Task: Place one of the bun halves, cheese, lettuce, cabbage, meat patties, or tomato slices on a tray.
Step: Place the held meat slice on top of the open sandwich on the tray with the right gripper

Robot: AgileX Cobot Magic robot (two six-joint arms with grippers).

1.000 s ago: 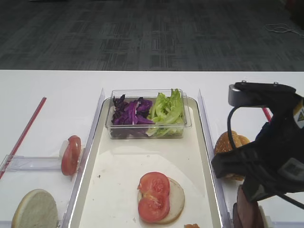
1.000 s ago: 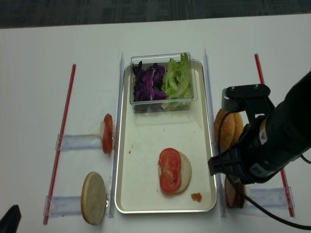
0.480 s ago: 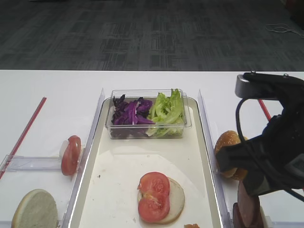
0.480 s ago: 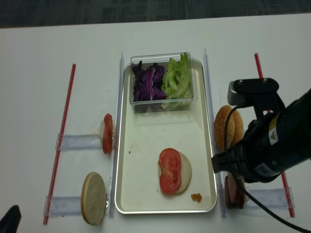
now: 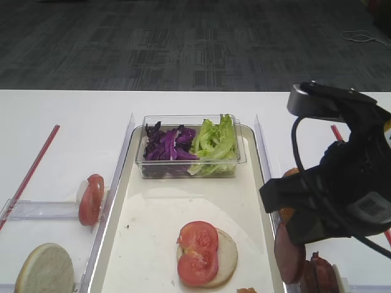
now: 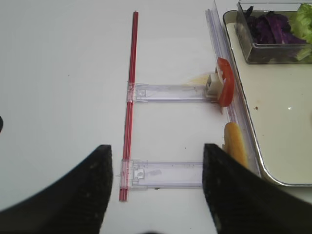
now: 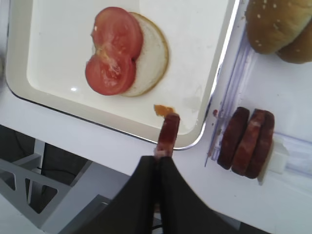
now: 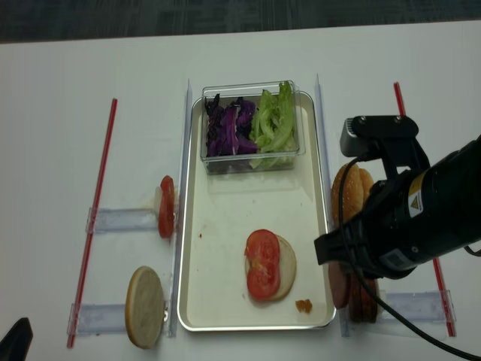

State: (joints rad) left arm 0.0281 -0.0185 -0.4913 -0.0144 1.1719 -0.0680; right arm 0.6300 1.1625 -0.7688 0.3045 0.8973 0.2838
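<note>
On the white table I am seeing the long off-white tray (image 8: pixel 225 233) with shiny raised rims lying between clear plastic racks. The right gripper (image 7: pixel 165 151) is staying clamped on one thin reddish-brown meat patty (image 7: pixel 169 132), held on edge just over the tray's right rim near the front corner. At the tray's far end a clear plastic box (image 8: pixel 250 162) is holding a tangle of purple cabbage (image 8: pixel 228 128) beside frilly green lettuce (image 8: pixel 274 122). On the tray one pale bun half (image 8: pixel 282 265) is lying flat, with two overlapping glossy tomato slices (image 8: pixel 262 263) on it. Three more meat patties (image 7: pixel 246 142) are standing on edge in the right rack. The left gripper (image 6: pixel 156 195) is standing with its dark fingers spread apart, holding nothing.
</note>
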